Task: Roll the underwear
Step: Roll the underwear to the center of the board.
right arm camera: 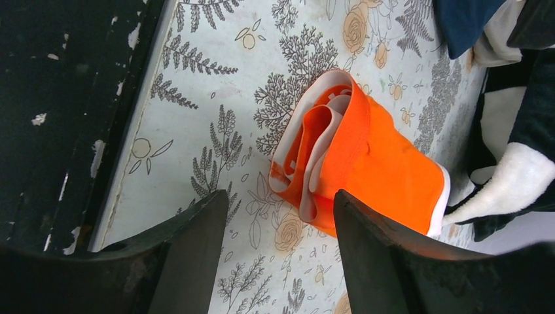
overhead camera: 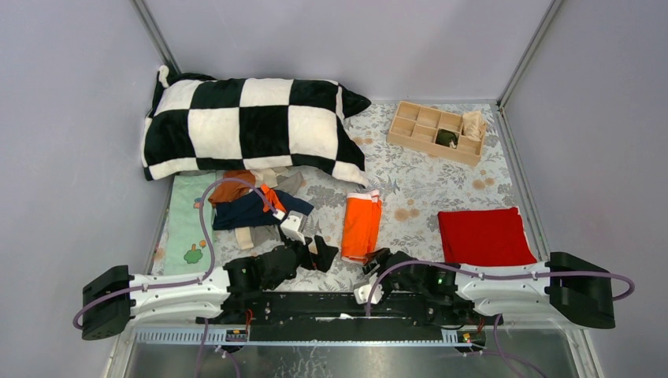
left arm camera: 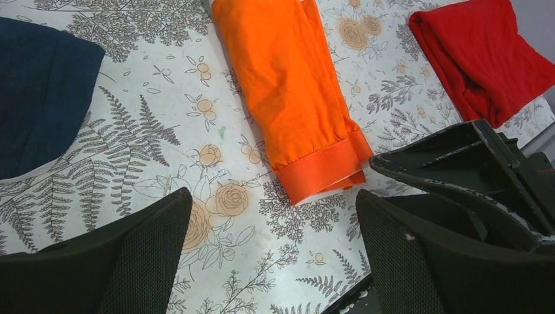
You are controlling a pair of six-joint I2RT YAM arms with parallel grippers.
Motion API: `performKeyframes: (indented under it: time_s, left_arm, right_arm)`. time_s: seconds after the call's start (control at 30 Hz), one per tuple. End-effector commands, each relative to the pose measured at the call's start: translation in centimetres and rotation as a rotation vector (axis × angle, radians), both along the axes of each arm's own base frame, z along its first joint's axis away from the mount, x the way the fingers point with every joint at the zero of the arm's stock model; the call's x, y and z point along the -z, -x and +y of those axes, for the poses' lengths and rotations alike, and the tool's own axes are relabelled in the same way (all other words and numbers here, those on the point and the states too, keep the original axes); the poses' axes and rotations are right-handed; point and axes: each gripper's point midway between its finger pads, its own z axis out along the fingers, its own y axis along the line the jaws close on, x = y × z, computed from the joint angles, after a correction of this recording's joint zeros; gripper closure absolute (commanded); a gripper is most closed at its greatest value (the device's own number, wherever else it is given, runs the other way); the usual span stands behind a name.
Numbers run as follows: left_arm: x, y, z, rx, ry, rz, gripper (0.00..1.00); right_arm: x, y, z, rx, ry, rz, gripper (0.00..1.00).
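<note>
Nearest me, the right tool (right arm camera: 281, 204) sat low with its jaws apart and nothing between them, facing the banded near end of the folded orange underwear (right arm camera: 386, 170) lying mid-tabletop (right arm camera: 196, 98). The left tool (left arm camera: 275, 196) hung just beside it, spread wide and empty. I judged a good roll needed every layer of that end pinched squarely, then turned over tightly.

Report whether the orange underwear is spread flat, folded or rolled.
Folded, not rolled: the orange underwear lies as a narrow strip, and the right wrist view shows stacked layers at its near end.
</note>
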Motion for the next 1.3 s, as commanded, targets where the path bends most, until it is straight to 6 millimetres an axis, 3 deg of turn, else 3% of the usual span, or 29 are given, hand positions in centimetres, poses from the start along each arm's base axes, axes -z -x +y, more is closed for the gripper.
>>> performKeyframes:
  time_s: [0.0, 0.3, 0.6, 0.87, 1.27]
  left_arm:
    - [-0.5, -0.2, -0.4, -0.007, 0.048, -0.018, 0.01]
    - [0.0, 0.3, -0.9, 0.021, 0.062, 0.006, 0.01]
    - [-0.1, 0.3, -0.9, 0.02, 0.076, 0.002, 0.01]
    - [0.2, 0.6, -0.8, 0.023, 0.091, 0.018, 0.01]
    - [0.0, 0.6, -0.7, 0.022, 0.101, 0.018, 0.01]
  right_arm:
    - [0.0, -0.6, 0.4, -0.012, 0.005, -0.06, 0.32]
    - [1.4, -1.1, -0.1, -0.04, 0.103, -0.072, 0.34]
    - [1.9, -2.3, -0.5, -0.009, 0.147, -0.067, 0.46]
    - [2.1, -2.4, 0.4, -0.017, 0.13, -0.062, 0.42]
    - [1.1, -3.2, 1.0, 0.09, 0.059, -0.025, 0.81]
